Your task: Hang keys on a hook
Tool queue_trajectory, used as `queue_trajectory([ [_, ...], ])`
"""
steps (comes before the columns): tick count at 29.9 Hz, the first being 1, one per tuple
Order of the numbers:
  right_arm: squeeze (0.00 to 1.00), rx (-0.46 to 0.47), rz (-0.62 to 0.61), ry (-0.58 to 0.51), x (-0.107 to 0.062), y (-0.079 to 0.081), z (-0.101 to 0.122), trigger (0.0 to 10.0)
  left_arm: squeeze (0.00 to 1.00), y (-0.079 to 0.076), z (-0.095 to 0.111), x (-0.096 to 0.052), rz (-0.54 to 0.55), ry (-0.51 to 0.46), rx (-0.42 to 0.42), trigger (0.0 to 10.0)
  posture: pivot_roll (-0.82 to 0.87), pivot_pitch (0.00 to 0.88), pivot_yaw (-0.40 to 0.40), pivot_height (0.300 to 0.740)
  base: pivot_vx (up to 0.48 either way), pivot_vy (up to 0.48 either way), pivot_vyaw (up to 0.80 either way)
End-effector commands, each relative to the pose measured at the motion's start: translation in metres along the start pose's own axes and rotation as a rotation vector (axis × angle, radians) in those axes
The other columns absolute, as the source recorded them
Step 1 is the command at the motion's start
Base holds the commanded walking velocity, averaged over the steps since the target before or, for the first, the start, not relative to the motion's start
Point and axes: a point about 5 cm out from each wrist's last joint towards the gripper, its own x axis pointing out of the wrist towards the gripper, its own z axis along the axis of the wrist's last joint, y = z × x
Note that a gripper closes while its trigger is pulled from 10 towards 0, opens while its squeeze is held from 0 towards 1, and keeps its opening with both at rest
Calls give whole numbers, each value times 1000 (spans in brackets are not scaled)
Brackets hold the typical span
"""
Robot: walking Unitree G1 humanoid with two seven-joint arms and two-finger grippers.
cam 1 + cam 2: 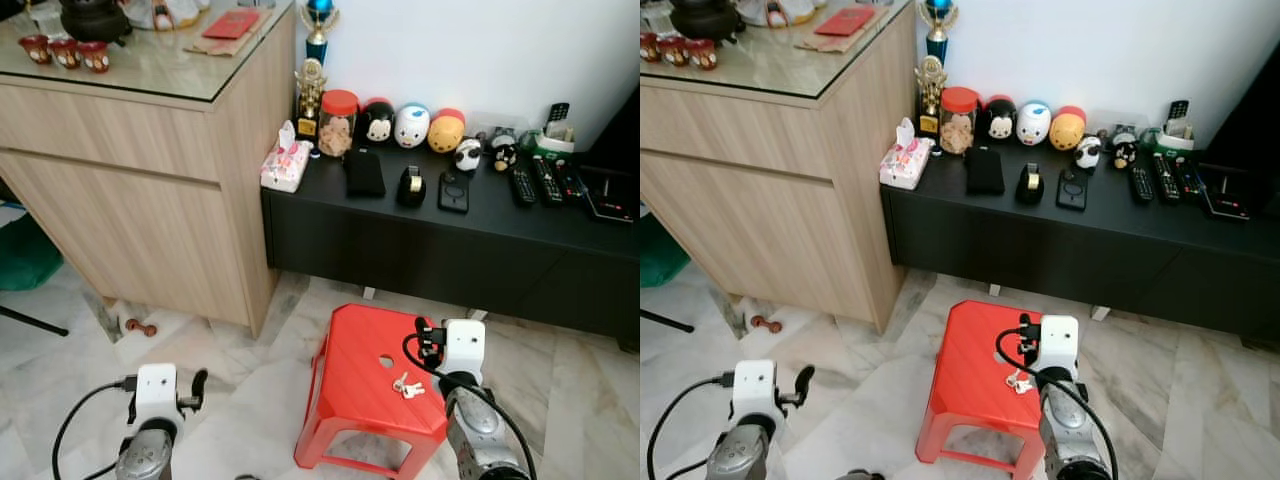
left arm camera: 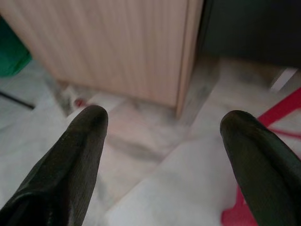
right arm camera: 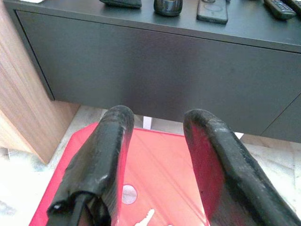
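A small bunch of keys [image 1: 407,386] lies on top of a red plastic stool [image 1: 355,350], close to the stool's round centre hole. My right gripper [image 3: 155,141] hovers just above the stool, open, with nothing between its black fingers [image 3: 110,155]. The keys [image 3: 146,217] sit below and slightly behind the fingertips. My right arm [image 1: 462,350] is over the stool's right edge. My left gripper [image 2: 164,127] is open and empty, low over the marble floor left of the stool, and my left arm [image 1: 155,395] points at the wooden cabinet.
A tall wooden cabinet [image 1: 150,170] with a glass top stands at the left. A low black console [image 1: 450,245] runs along the back wall, carrying toys, a jar, a phone and remotes [image 1: 535,180]. A marble floor [image 1: 250,400] surrounds the stool.
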Motion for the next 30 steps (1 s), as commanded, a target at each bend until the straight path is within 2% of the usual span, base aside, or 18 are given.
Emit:
queue_trajectory([
  [1, 0, 1, -10, 28, -2, -3, -4, 10000, 0, -6, -1, -2, -15, -14, -30, 10000, 122, 109, -72, 686, 0, 0, 0],
  [4, 0, 4, -9, 40, -1, -3, -5, 10000, 0, -10, -1, -3, -23, -21, -28, 10000, 123, 110, -73, 682, 0, 0, 0],
  [13, 0, 7, -5, 23, 1, -1, -1, 10000, 0, -13, -9, -8, -35, 8, -54, 10000, 116, 103, -66, 619, 0, 0, 0],
  [30, 0, -3, 29, 45, -3, 3, -8, 10000, 0, -18, -3, -2, -81, 2, -60, 10000, 116, 104, -64, 619, 29, 0, 0],
])
